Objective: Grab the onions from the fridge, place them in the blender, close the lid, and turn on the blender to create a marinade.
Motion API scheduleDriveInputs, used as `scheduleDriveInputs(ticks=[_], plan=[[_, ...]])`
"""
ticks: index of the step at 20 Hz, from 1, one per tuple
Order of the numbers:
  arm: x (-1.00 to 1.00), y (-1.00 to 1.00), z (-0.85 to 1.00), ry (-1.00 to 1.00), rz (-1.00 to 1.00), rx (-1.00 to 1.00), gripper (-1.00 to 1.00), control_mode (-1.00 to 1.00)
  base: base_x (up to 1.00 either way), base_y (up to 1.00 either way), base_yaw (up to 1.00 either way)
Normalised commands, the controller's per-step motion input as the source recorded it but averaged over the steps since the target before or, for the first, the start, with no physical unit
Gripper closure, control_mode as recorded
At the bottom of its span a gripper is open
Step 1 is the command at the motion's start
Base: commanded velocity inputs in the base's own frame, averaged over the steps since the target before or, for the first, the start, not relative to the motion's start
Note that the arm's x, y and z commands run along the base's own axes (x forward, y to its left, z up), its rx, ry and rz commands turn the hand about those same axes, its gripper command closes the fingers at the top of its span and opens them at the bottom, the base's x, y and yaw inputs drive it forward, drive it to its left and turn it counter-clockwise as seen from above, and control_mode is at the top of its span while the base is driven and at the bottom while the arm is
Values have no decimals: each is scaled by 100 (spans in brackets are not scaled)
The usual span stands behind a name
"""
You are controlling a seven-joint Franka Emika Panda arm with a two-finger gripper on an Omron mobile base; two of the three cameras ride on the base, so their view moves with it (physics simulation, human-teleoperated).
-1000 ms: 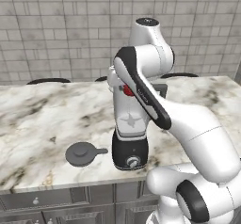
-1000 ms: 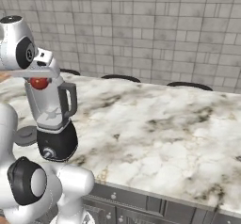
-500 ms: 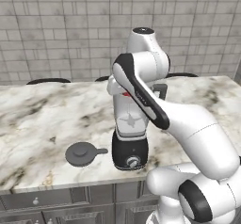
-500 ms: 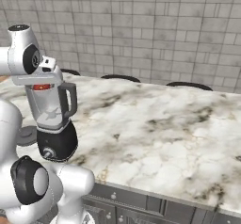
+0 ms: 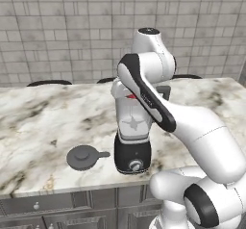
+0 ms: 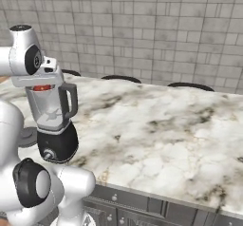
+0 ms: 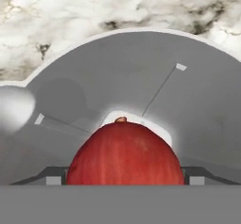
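Gripper poised over the open jar, 1 onion between its tips

Gripper (image 6: pixel 43 85) sits right at the mouth of the blender (image 5: pixel 133 136), with 1 reddish onion (image 7: pixel 125 153) between its finger tips. In the hand view the bulb lies close against the camera, flanked by a dark tip on each side, and the grey inside of the jar spreads out below it. The jaws stand wide, about as wide as the bulb itself; whether they press on it or have just let go, the frames do not settle. From the right base view a sliver of red shows just under the hand, at the jar's rim.

Largest first: the marble counter (image 5: pixel 43 122) carries the blender near its front edge, black base (image 6: pixel 57 144) with its small silver knob facing the robot, translucent jar on top. Just to the left of the base in the left base view lies the lid (image 5: pixel 84 157) — flat on the counter, off the jar, apart from the base.

As a judgement of progress: the fetch from the fridge looks done for this bulb, and the drop into the jar is the step in hand. What remains — picking up the lid, seating it on the jar, then turning the knob. Whether more onions wait to be fetched cannot be told.
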Motion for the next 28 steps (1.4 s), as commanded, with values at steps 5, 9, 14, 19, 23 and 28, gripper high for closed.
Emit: scheduleDriveInputs(ticks=[5,9,14,19,23,28], plan=[[-18,0,25,-6,1,0,-100,-100,0,0,0],[-36,0,51,-7,0,0,-100,-100,0,0,0],[-85,0,47,-10,0,0,-100,-100,0,0,0],[-100,-12,0,-11,-5,7,-100,-100,0,0,0],[-100,-38,-17,-7,-10,4,-100,-100,0,0,0],[-78,-22,-35,0,-10,0,-100,-100,0,0,0]])
